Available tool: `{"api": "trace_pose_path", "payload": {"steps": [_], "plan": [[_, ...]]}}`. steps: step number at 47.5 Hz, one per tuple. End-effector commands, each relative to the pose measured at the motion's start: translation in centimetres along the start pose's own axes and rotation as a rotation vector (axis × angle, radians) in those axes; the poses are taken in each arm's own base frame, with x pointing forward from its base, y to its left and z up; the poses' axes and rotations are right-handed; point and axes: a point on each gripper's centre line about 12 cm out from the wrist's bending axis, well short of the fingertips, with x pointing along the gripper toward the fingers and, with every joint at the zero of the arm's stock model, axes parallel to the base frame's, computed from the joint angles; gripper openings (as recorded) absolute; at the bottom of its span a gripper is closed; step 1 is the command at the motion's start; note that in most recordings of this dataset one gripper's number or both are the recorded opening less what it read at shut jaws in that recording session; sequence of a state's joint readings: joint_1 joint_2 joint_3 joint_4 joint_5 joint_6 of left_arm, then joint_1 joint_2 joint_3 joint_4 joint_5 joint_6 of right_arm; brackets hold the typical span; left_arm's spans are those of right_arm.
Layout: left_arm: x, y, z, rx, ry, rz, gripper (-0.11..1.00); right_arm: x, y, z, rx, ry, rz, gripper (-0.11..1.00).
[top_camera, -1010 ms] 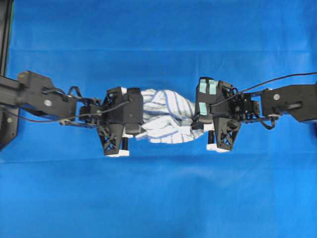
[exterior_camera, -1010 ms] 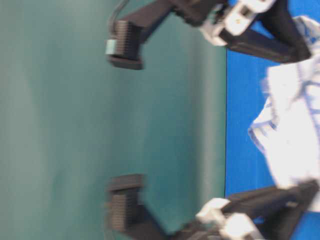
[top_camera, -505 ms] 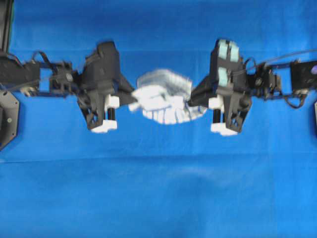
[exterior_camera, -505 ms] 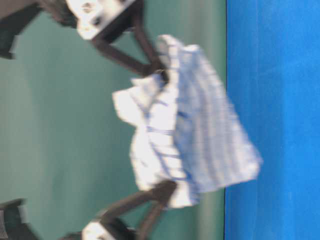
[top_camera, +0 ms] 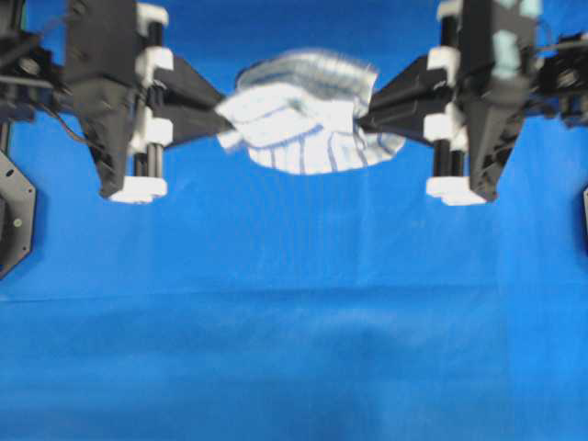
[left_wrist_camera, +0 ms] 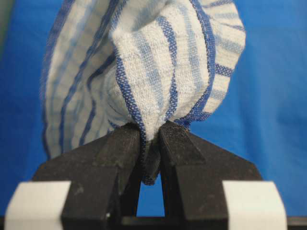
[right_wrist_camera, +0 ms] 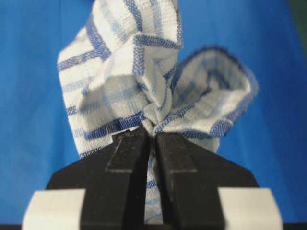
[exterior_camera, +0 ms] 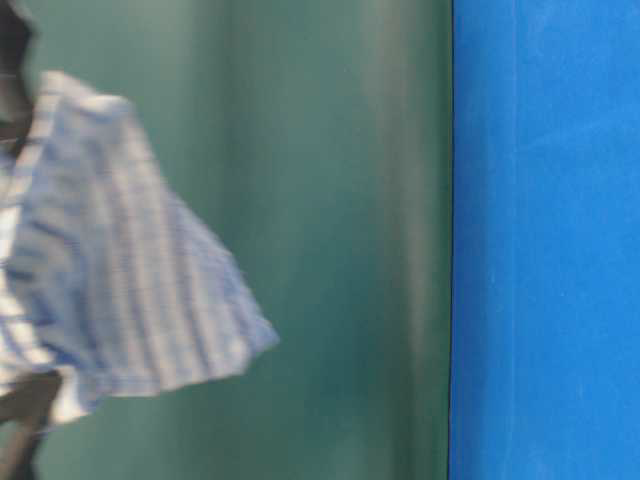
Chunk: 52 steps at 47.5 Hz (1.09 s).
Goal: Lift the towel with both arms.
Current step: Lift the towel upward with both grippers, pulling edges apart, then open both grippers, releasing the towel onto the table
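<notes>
The towel (top_camera: 308, 124) hangs in the air between the two hands, clear of the blue sheet (top_camera: 294, 349) that covers the tabletop, and its striped white cloth sags in a shallow curve from one grip to the other. Nearest in the overhead view lies the broad bare stretch of the sheet along the tabletop's near edge; farther back, toward the far edge, the towel is stretched with the left hand (top_camera: 220, 115) at its left end and the right hand (top_camera: 363, 115) at its right end, both blurred. In the left wrist view the left hand (left_wrist_camera: 149, 139) has its two black wedge fingers (left_wrist_camera: 120, 148) pressed together on a bunched fold of the towel (left_wrist_camera: 153, 72), a bit of blue-edged hem poking down between them. In the right wrist view the right hand (right_wrist_camera: 151, 139) is likewise clamped on a gathered pinch of the towel (right_wrist_camera: 144, 81), the cloth fanning out above the fingers (right_wrist_camera: 128, 151) in two loose lobes. The table-level view, turned on its side, shows the towel (exterior_camera: 120, 260) well apart from the blue sheet (exterior_camera: 545, 240), with a green backdrop (exterior_camera: 340, 200) behind it and a dark fingertip (exterior_camera: 25, 400) at its lower corner.
</notes>
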State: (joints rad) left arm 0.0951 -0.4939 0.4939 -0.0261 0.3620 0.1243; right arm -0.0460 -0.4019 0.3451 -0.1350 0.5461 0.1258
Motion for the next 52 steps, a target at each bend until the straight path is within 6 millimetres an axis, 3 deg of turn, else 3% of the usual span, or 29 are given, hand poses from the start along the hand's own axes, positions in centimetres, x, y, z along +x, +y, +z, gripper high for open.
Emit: {"api": "trace_pose_path", "payload": {"steps": [1, 11, 31, 35, 41, 44, 47, 52], "plan": [[-1.7, 0.6, 2.5, 0.008, -0.069, 0.018, 0.06, -2.1, -0.3, 2.7, -0.011, -0.073, -0.013, 0.07], [-3.0, 0.8, 4.3, 0.011, -0.125, 0.026, 0.06, -3.4, -0.4, 4.9, -0.023, -0.134, -0.02, 0.07], [-3.2, 0.8, 4.4, 0.012, -0.125, 0.027, 0.08, -3.3, -0.5, 5.0, -0.037, -0.134, -0.025, 0.08], [-3.3, 0.8, 4.4, 0.003, -0.131, 0.028, 0.27, -3.2, -0.4, 4.9, -0.032, -0.132, -0.025, 0.14], [-3.5, 0.5, 4.5, 0.005, -0.142, 0.018, 0.67, -3.2, -0.5, 4.8, -0.04, -0.127, -0.03, 0.52], [-3.4, 0.3, 4.5, 0.018, -0.141, 0.011, 0.83, -3.2, -0.5, 4.8, -0.045, -0.127, -0.034, 0.65], [-3.4, 0.1, 4.4, 0.026, -0.14, 0.006, 0.92, -3.2, -0.6, 4.8, -0.047, -0.129, -0.036, 0.68], [-3.3, -0.1, 4.3, 0.031, -0.136, -0.001, 0.94, -3.1, -0.6, 4.7, -0.046, -0.124, -0.036, 0.64]]}}
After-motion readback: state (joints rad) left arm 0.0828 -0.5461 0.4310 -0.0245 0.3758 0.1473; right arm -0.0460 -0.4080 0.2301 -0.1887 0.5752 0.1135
